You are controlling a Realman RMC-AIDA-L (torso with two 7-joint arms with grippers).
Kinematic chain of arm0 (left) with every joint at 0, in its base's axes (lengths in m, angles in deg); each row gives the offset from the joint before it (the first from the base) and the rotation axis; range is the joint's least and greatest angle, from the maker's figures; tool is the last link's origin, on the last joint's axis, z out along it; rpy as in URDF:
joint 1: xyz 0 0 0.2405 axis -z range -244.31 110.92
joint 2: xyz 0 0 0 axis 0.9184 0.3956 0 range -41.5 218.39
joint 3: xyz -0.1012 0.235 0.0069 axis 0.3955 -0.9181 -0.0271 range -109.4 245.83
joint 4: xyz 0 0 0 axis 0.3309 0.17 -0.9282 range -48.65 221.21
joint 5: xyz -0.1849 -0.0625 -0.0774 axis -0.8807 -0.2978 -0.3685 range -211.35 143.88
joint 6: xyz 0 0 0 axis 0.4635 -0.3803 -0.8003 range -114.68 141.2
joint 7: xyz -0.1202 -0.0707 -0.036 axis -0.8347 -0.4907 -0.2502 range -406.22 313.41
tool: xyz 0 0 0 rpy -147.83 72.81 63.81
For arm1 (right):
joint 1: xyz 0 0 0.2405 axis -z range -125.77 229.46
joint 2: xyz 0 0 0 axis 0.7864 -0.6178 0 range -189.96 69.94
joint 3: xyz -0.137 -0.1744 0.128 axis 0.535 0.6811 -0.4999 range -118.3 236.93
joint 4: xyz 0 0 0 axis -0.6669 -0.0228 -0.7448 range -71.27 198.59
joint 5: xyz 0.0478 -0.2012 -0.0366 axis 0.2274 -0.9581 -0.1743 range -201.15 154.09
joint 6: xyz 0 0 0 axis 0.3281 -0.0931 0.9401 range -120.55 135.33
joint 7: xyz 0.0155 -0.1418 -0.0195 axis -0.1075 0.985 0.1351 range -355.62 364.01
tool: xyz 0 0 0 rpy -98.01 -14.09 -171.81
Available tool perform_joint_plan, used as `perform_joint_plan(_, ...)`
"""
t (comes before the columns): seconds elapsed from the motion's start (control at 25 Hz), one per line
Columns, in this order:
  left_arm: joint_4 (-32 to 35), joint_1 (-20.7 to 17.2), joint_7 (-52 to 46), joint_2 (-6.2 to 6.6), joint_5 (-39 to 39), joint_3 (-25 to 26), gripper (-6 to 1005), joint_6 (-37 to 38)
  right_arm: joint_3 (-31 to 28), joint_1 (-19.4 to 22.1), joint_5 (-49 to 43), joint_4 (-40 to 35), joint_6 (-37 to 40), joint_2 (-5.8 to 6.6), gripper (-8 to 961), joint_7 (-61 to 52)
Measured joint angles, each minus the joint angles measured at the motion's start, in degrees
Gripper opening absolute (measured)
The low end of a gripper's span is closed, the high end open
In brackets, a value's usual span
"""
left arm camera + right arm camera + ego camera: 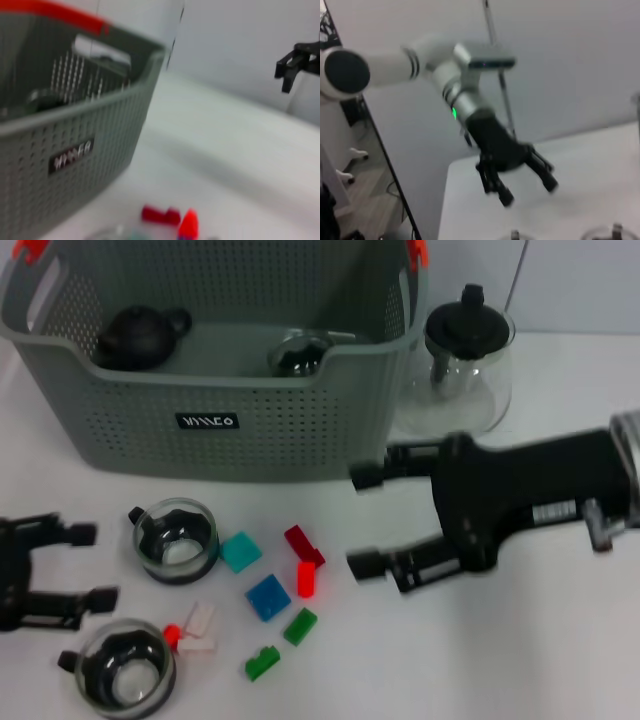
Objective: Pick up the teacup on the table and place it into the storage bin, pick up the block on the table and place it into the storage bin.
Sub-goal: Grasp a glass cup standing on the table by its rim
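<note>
Nearest me, one glass teacup (125,670) sits beside my wide-open left gripper (85,565); a second (177,538) lies just beyond. My right gripper (362,522), also wide and empty, hovers beside the red block (304,545). The blocks lie close together, so I could nudge neighbours. Farthest, the storage bin (230,430) holds a dark teapot (140,335).

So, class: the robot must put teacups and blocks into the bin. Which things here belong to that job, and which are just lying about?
Belonging to the job:
- storage bin
- two teacups on the table
- loose blocks
- right gripper, open beside the blocks
- left gripper, open beside the teacups

Just lying about:
- glass teapot beside the bin
- dark teapot inside the bin
</note>
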Motion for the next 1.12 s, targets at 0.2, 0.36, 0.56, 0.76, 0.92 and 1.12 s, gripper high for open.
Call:
perform_joint_plan(0.2, 10.1, 0.5, -6.7, -0.76, 4.9, -3.9, 801, 1.4, -2.9, -1.2, -4.0, 3.6, 0.4, 0.08, 946, -0.1)
perform_joint_plan(0.36, 13.0, 1.7, -9.7, -1.80, 8.5, -7.8, 799, 0.6, -4.9, -2.3, -4.6, 5.7, 0.7, 0.07, 946, 0.0)
perform_joint_plan(0.56, 14.2, 4.2, -10.2, -4.29, 16.2, -10.8, 798, -3.3, -5.4, -2.6, -4.6, 6.0, 0.8, 0.05, 946, -0.3)
perform_joint_plan(0.76, 14.5, 5.6, -10.8, -6.25, 22.7, -13.6, 797, -6.6, -5.7, -2.6, -4.6, 6.6, 0.9, 0.13, 946, -0.4)
perform_joint_plan(0.92, 14.9, 5.6, -11.6, -7.34, 24.2, -15.8, 796, -8.1, -5.8, -2.4, -4.6, 6.7, 0.9, 0.19, 946, -0.4)
perform_joint_plan(1.12, 15.0, 5.5, -13.6, -7.66, 24.5, -18.7, 793, -8.3, -5.9, -2.2, -4.5, 6.7, 0.9, 0.22, 946, -0.4)
